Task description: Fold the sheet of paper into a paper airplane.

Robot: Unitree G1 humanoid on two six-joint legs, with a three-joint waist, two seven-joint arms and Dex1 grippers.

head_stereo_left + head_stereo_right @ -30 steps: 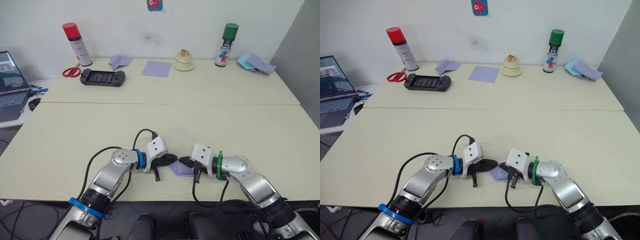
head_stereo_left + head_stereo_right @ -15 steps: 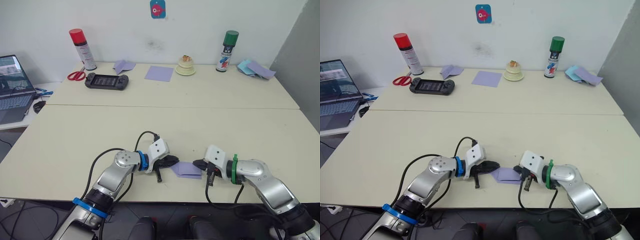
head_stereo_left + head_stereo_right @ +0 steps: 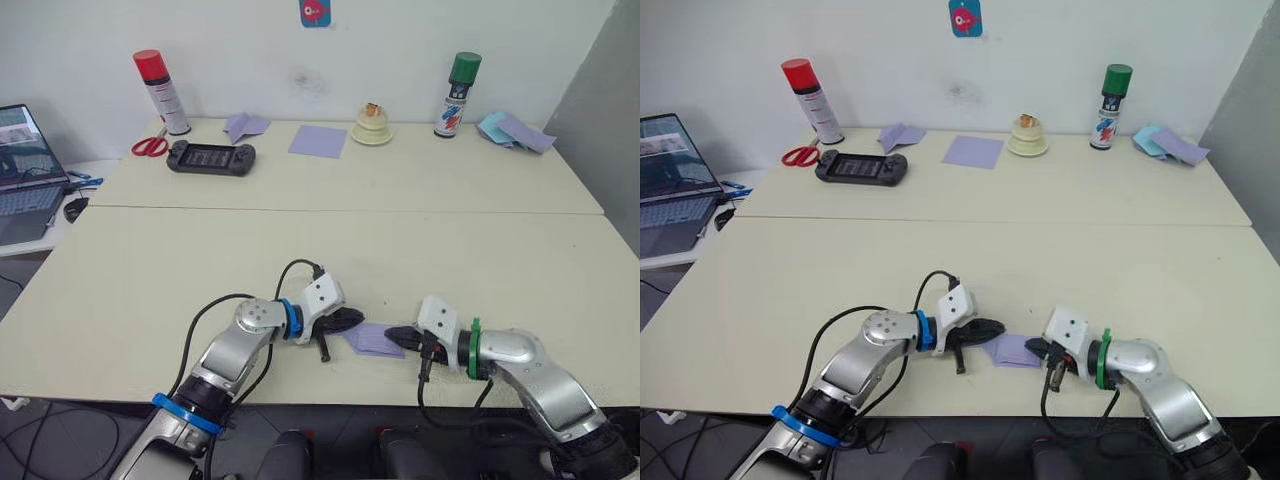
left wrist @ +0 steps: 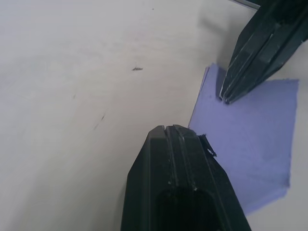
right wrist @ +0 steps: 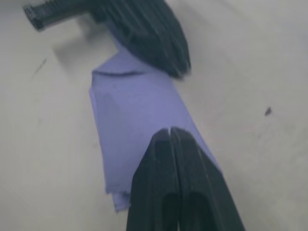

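Note:
The sheet of paper [image 3: 374, 339] lies folded flat into a small lavender piece near the table's front edge, between my two grippers. My left gripper [image 3: 352, 319] is shut, and its tip rests at the paper's left edge [image 4: 207, 120]. My right gripper [image 3: 396, 335] is also shut, and its tip lies on the paper's right part [image 5: 139, 110]. In the left wrist view, the right gripper's fingertips [image 4: 231, 91] press the paper's far corner. Neither gripper holds the paper between its fingers. No paper airplane is in view.
Along the back of the table stand a red spray can [image 3: 155, 90], scissors [image 3: 148, 146], a game controller [image 3: 208, 157], a lavender wedge [image 3: 242, 124], a smooth lavender square [image 3: 318, 140], a small cake-shaped thing [image 3: 371, 125], a green spray can [image 3: 455, 90] and pale blue papers [image 3: 510, 130]. A laptop [image 3: 22, 170] sits far left.
My right gripper has drawn back to the right, from over the paper's middle to its right part. The left gripper has stayed at the left edge. The camera has shifted.

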